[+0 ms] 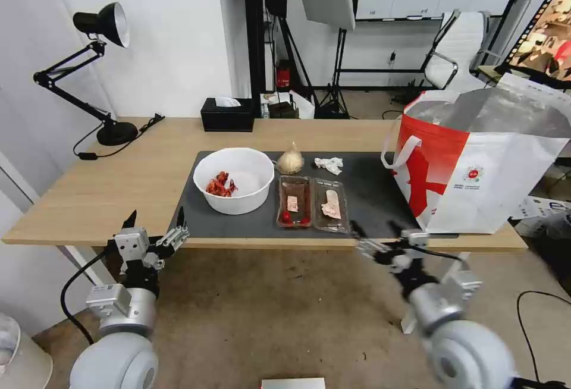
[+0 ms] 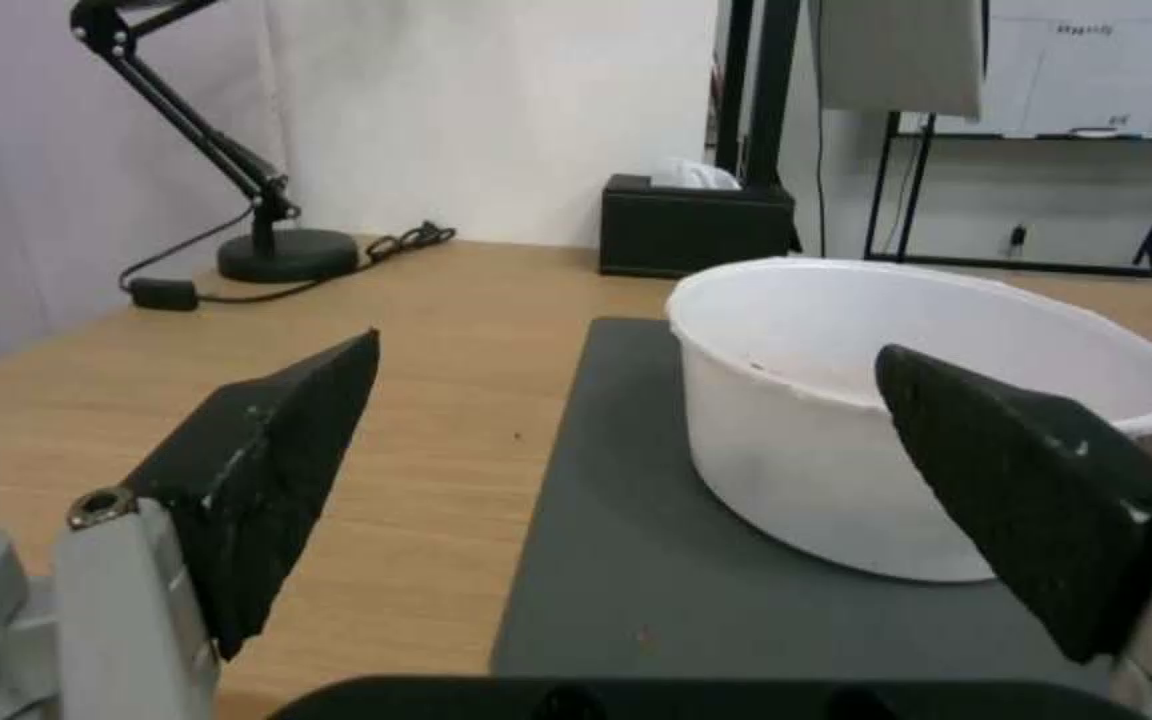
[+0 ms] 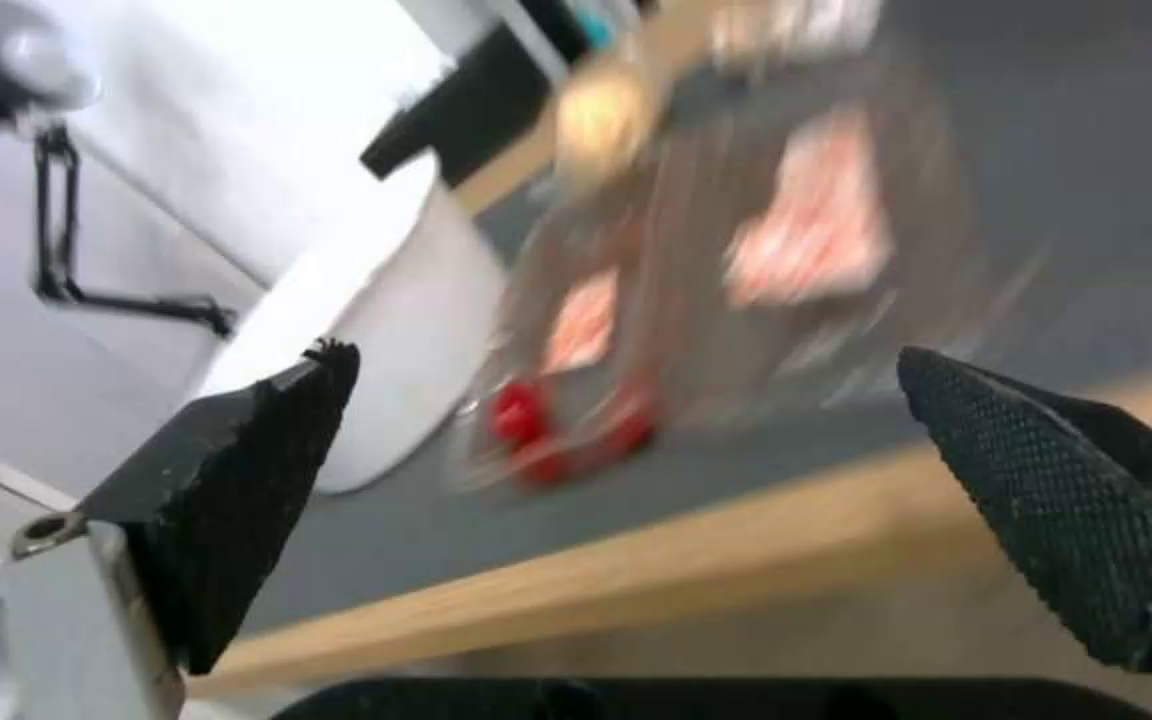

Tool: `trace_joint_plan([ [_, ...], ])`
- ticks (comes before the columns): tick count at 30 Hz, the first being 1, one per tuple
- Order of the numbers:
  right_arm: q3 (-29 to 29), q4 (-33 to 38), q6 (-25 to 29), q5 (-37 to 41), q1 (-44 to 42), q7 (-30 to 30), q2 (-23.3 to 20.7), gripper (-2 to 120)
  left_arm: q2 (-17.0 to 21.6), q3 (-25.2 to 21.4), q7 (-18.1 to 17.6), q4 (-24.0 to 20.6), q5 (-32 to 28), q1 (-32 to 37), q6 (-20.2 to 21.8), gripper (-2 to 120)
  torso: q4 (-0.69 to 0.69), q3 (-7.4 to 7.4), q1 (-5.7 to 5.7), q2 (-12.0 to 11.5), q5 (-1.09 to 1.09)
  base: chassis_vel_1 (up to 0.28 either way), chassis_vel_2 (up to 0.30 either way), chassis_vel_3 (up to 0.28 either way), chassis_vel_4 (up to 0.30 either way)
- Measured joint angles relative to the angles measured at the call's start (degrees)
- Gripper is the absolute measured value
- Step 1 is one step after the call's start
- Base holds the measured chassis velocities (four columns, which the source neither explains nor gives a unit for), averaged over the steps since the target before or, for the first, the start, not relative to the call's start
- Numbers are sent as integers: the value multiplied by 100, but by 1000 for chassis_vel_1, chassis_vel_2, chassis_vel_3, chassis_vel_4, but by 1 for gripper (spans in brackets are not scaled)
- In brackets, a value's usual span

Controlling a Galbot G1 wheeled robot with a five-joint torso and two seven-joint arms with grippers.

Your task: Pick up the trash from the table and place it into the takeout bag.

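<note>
On the dark grey mat [image 1: 369,193] of the table [image 1: 119,181] stand a white bowl [image 1: 234,179] with red scraps, a clear clamshell tray [image 1: 312,203], a beige knotted baggie [image 1: 291,160] and a crumpled napkin [image 1: 329,165]. The red-and-white takeout bag [image 1: 476,169] stands open at the table's right end. My left gripper [image 1: 154,221] hovers open at the table's front edge, left of the bowl [image 2: 923,400]. My right gripper [image 1: 376,229] is open just in front of the edge, near the tray [image 3: 736,280], which looks blurred there.
A black desk lamp [image 1: 101,26] with its cord sits at the back left of the table. A black tissue box [image 1: 227,114] is at the back edge. Light stands and an office chair [image 1: 458,50] are behind the table.
</note>
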Motion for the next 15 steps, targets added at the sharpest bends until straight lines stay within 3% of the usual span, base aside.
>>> trace_joint_plan([
  [3, -399, -112, -27, 877, 334, 818, 337, 100, 64, -48, 3, -32, 4, 94, -1, 100, -1, 0, 0, 0, 1, 0, 0, 0, 0],
  [6, -538, -284, -20, 1300, 531, 1106, 588, 100, 143, -99, 1, -53, -1, 144, -1, 100, -1, 0, 0, 0, 1, 0, 0, 0, 0],
  [15, -695, -749, 86, 1509, 939, 1205, 908, 100, 164, -126, -12, -62, -14, 200, 0, 100, -1, 0, 0, 0, 2, 0, 0, 0, 0],
])
